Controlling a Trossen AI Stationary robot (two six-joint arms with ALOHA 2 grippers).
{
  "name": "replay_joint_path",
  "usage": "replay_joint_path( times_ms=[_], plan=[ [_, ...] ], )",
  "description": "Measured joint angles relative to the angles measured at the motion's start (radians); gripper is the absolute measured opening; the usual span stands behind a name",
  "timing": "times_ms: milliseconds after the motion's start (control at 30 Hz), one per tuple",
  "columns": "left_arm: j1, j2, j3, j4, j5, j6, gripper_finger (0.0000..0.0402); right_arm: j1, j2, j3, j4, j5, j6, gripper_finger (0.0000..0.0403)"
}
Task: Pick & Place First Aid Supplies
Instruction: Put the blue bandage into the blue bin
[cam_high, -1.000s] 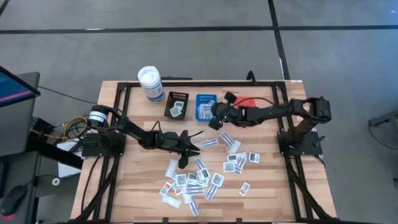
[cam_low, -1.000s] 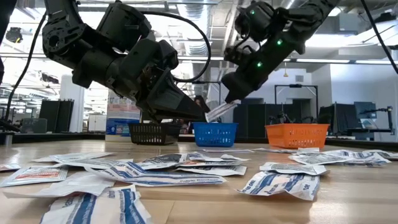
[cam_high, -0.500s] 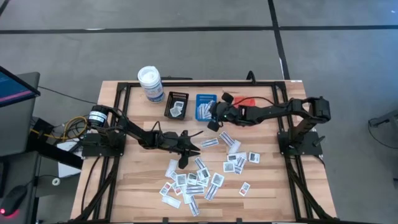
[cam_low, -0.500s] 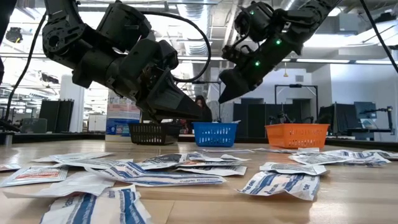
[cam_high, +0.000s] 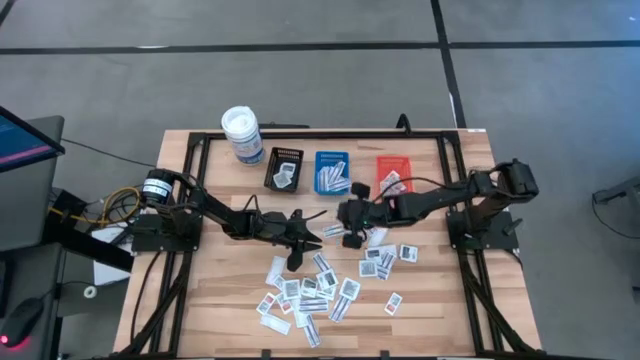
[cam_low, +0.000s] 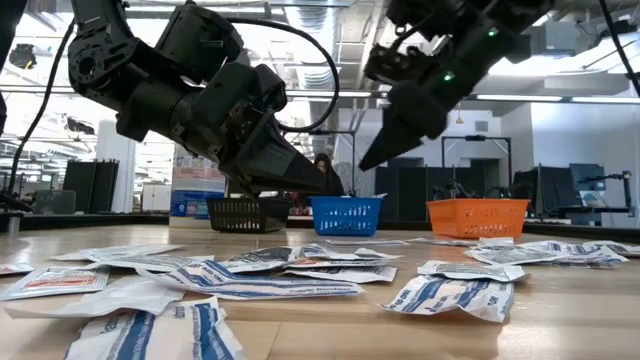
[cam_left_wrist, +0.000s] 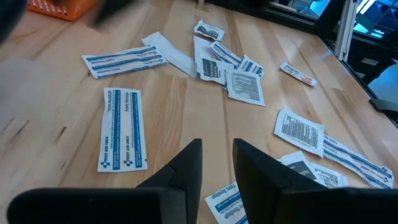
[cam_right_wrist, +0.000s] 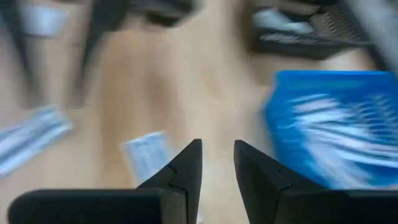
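Blue tray (cam_high: 332, 172) holds a few; most packets (cam_high: 318, 285) unsorted. My right gripper (cam_high: 350, 220) and left gripper (cam_high: 300, 243) gape, empty.

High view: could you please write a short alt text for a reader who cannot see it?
Seen from above, two dark robot arms reach over a wooden table, the left tool and the right tool both open and empty above scattered white packets. Behind them stand a white canister and a black tray, a blue tray and an orange tray.
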Motion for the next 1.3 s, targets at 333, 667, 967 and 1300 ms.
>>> replay_joint_path(
  times_ms=[333,667,967,1300],
  plan=[
    [0.0,0.0,0.0,0.0,0.0,0.0,0.009,0.021,0.077,-0.001,-0.088,-0.109,0.143,0.0092],
    [0.0,0.0,-0.002,0.0,0.0,0.0,0.009,-0.011,0.2,0.002,-0.046,-0.107,0.18,0.012],
    [0.0,0.0,-0.003,0.0,0.0,0.0,0.009,-0.027,0.194,0.002,-0.062,-0.142,0.176,0.0064],
    [0.0,0.0,-0.003,0.0,0.0,0.0,0.009,-0.028,0.196,0.021,-0.086,-0.179,0.167,0.0011]
  ],
)
